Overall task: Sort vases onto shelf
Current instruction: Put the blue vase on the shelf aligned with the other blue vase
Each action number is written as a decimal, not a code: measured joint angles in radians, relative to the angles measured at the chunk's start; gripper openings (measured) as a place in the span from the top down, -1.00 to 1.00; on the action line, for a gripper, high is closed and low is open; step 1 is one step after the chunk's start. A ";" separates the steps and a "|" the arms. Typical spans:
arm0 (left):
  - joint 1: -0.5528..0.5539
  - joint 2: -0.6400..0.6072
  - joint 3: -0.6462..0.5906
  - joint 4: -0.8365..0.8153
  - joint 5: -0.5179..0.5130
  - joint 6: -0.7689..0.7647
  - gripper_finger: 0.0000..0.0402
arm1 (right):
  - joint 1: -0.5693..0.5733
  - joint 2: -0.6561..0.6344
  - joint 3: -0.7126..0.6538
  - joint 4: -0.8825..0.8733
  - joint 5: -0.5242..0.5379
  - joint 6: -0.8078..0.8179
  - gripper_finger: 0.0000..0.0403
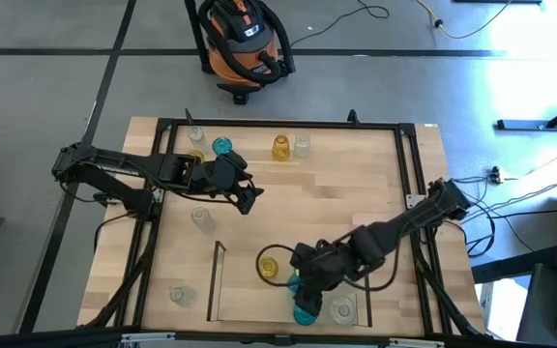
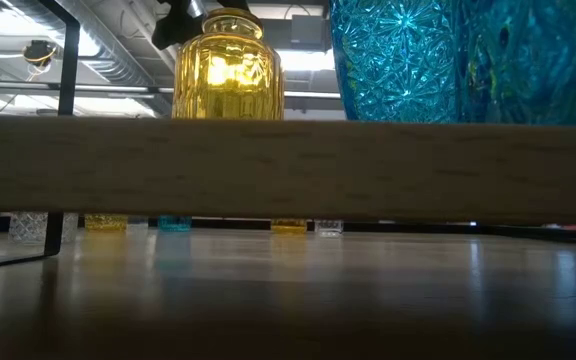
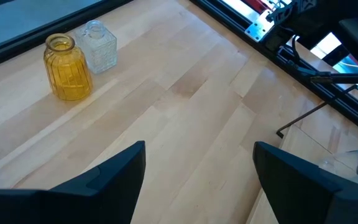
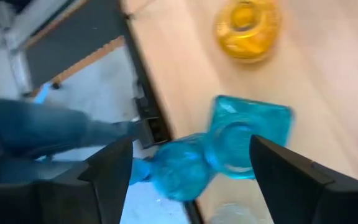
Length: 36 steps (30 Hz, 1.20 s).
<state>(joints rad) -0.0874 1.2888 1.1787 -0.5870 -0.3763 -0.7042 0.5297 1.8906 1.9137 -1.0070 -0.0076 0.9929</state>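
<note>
My right gripper (image 1: 305,283) (image 4: 191,177) hangs open over the shelf (image 1: 217,280), a light-wood area with a thin dark rail at the table's near edge. Below and between its fingers stand a squarish teal vase (image 4: 252,138) and a round teal vase (image 4: 179,169), side by side. An amber vase (image 1: 270,263) (image 4: 247,22) and a clear vase (image 1: 342,309) also stand on the shelf. My left gripper (image 1: 247,195) (image 3: 197,180) is open over bare wood at the table's middle, with an amber vase (image 3: 68,76) and a clear vase (image 3: 99,46) ahead of it.
More vases stand near the far edge: clear (image 1: 194,135), amber (image 1: 194,155), teal (image 1: 222,146). Two clear ones stand alone on the left (image 1: 201,218) (image 1: 177,295). A black frame (image 1: 278,124) rings the tabletop. A shop vacuum (image 1: 243,39) stands on the floor beyond.
</note>
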 joint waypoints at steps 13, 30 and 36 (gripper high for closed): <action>0.000 0.000 0.000 0.004 0.000 0.000 -0.44 | -0.043 0.012 0.000 -0.168 0.078 0.008 -0.37; 0.000 0.000 0.000 0.004 0.000 0.000 -0.44 | -0.038 0.020 0.000 -0.170 0.015 -0.056 -0.37; 0.000 0.000 0.000 0.004 0.000 0.000 -0.44 | -0.042 0.067 0.000 -0.173 0.015 -0.059 -0.37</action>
<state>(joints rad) -0.0872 1.2888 1.1790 -0.5834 -0.3763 -0.7044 0.4876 1.9574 1.9137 -1.1796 0.0073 0.9340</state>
